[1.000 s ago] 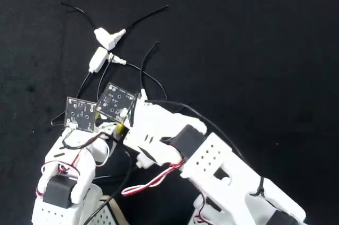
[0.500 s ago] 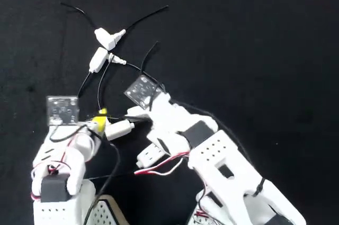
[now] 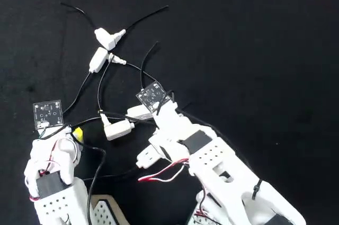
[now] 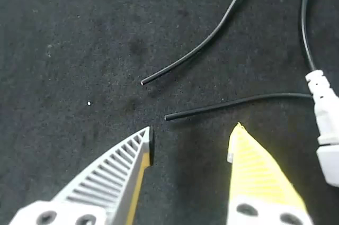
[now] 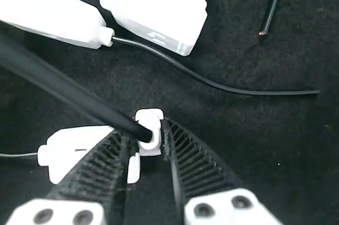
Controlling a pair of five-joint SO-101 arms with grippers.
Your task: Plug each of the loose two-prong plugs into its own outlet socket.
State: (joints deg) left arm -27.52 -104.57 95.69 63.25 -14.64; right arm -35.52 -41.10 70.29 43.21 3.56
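Note:
My right gripper (image 5: 146,136) is shut on a small white plug (image 5: 149,127) with a thick black cable; in the high view this gripper (image 3: 158,134) is at mid-table. A second white plug body (image 5: 69,154) lies right beside it on the cloth (image 3: 119,128). Farther out lie two more white connectors, one straight (image 5: 50,13) (image 3: 98,59) and one angled (image 5: 159,16) (image 3: 110,38). My left gripper (image 4: 193,129) is open over bare cloth, with only thin cable ends ahead of it. In the high view it (image 3: 71,131) sits at the near left, apart from the plugs.
Thin black cables (image 3: 142,74) loop across the black cloth between the connectors, and loose cable ends (image 4: 159,75) lie near the left gripper. A white connector end (image 4: 326,129) sits at the edge of the left wrist view. The table's right half (image 3: 265,66) is bare cloth.
The left gripper let go of the white plug body, leaving it on the cloth, and drew away to the left. The right gripper shifted slightly, still shut on its plug.

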